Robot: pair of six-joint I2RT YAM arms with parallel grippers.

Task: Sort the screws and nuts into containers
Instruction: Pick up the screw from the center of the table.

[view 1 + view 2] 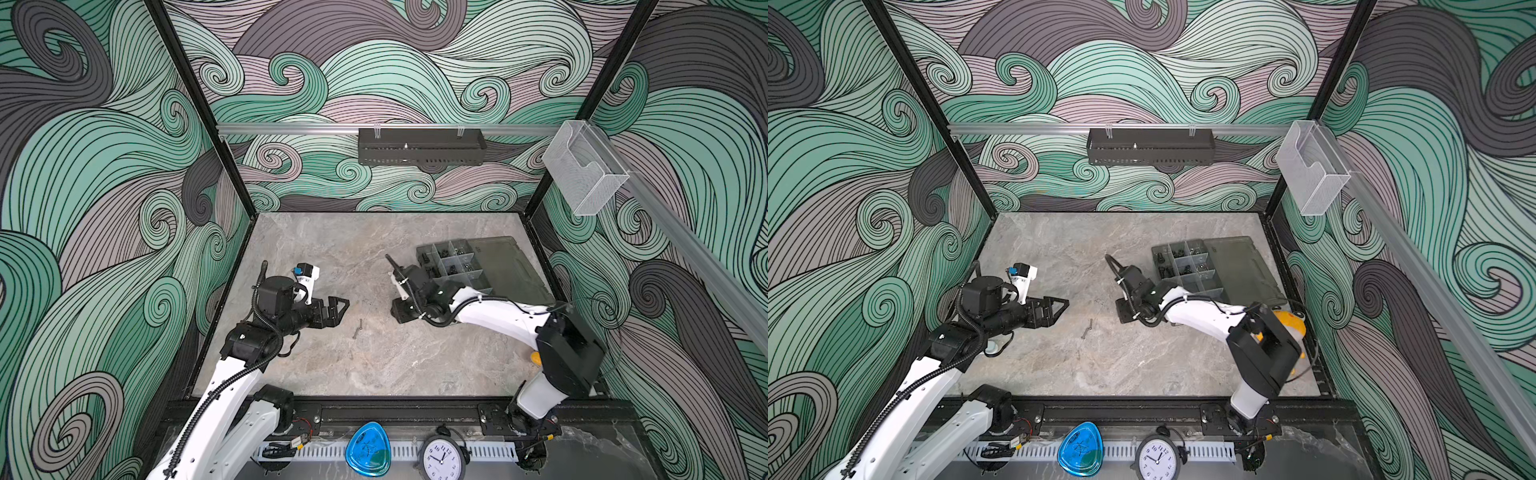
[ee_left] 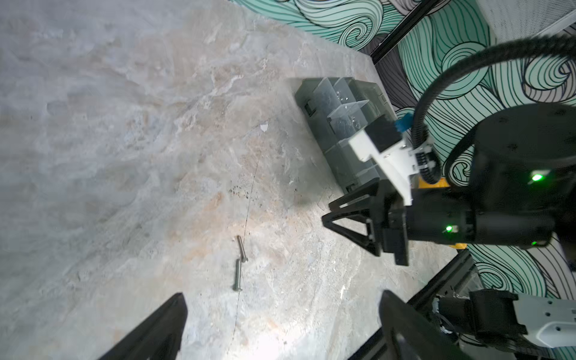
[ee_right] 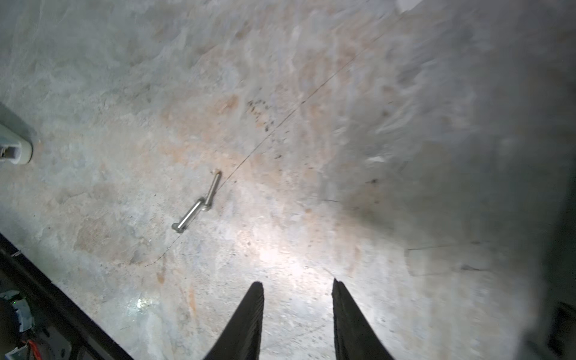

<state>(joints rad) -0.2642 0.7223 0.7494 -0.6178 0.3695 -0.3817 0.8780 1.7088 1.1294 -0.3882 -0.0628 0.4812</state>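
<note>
While two screws (image 1: 358, 328) are lying end to end, steeply diagonal, mid-frame on the desk (image 1: 332, 249), they are being flanked by the left gripper (image 2: 283, 297) and right gripper (image 3: 297, 282), both being held with jaws parted, empty.

1. My left arm reaches forward well above the desk, with the left gripper (image 1: 337, 308) held level.
2. Its jaws are spread wide, with nothing between them.
3. My right arm folds at the elbow, tipping the right gripper (image 3: 297, 288) steeply downward.
4. Those jaws stand partly apart and empty.
5. The two grippers face each other, well apart.
</note>
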